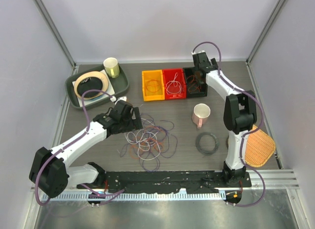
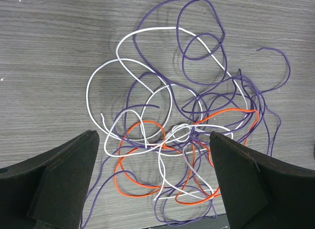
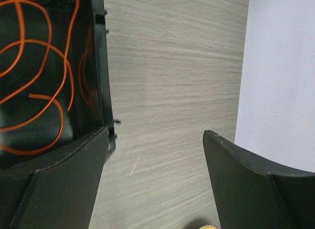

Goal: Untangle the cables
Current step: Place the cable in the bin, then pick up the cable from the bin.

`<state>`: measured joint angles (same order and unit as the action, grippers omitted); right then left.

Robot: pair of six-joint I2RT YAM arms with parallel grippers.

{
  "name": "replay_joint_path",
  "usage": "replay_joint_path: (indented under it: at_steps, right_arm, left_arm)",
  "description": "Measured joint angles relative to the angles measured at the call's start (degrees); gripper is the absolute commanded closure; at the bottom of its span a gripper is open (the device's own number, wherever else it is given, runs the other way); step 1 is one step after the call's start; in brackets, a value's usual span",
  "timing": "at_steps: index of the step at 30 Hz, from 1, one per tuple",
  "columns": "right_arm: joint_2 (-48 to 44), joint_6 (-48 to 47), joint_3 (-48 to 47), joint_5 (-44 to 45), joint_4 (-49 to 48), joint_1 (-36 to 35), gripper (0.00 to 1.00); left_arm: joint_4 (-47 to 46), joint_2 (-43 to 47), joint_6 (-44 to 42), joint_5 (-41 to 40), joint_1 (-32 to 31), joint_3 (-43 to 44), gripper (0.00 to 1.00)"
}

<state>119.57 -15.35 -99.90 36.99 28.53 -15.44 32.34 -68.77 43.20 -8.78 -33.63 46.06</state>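
Observation:
A tangle of thin white, orange and purple cables lies on the table in front of the arms; it fills the left wrist view. My left gripper hovers over the tangle's left side, open and empty. My right gripper is at the far right, by the black bin, open and empty over bare table. Orange cables lie in the black bin. A white cable lies in the red bin and a thin cable in the orange bin.
A pink mug and a thick black ring of coiled cord sit right of the tangle. A wicker dish is at the right edge. A green tray with a tape roll and cup stands far left.

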Motion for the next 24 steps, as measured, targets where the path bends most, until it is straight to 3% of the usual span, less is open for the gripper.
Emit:
replay_joint_path:
  at_steps: [4,5,9,12,15,20,24]
  right_arm:
    - [-7.9,3.3,6.0,-4.9,-1.9,-0.2,0.10]
    - [-11.8,4.5,8.2,-7.1,-2.3,-0.4,0.06]
    - [-28.6,10.1,17.3,-12.0,-6.4,-3.5,0.05]
    - [-42.8,14.6,26.4,-12.1,-10.8,-14.3,0.04]
    - [-50.4,20.3,35.7,-14.3,-16.5,-26.4,0.04]
    - [-52.1,28.0,50.0,-15.5,-18.0,-33.9,0.04]
    - [-52.5,31.5,55.3,-15.2,-18.0,-36.0,0.04]
  left_arm:
    - [-0.3,-0.3,0.0,0.7,0.0,0.0,0.00]
    - [-0.5,-0.3,0.0,1.1,0.0,0.0,0.00]
    - [-1.2,-0.4,0.1,2.9,0.0,0.0,0.00]
    - [-2.1,-0.3,0.9,3.1,0.0,-0.3,0.00]
    - [-2.5,0.0,2.3,3.1,0.0,-1.0,0.00]
    - [-3.1,4.2,4.9,3.4,0.0,-4.4,0.00]
    - [-3.0,9.8,7.2,3.3,0.0,-7.8,0.00]
